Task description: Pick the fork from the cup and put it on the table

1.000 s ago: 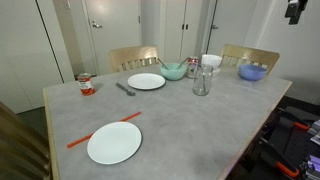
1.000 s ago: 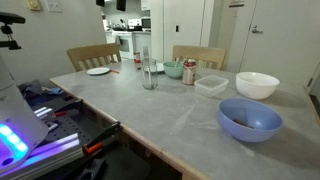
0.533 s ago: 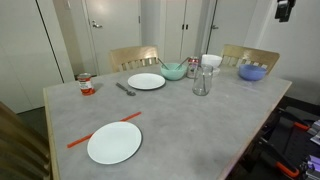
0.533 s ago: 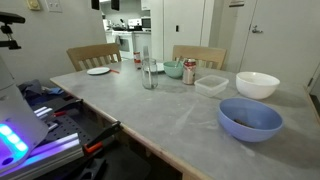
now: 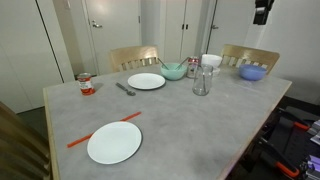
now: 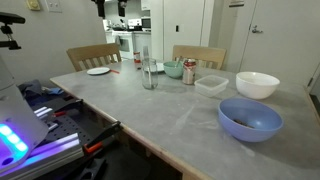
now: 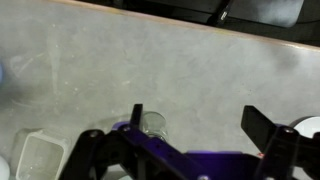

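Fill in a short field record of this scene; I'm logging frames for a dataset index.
table: speckled grey table with wooden edge
cup: tall clear glass tumbler, upright on the table's far half
fork: slim silvery fork, standing in the tumbler
gripper: Robotiq gripper, high above the table, open, holding nothing
nearby: round white plate; red can; blue bowl
task stage: fork not yet grasped
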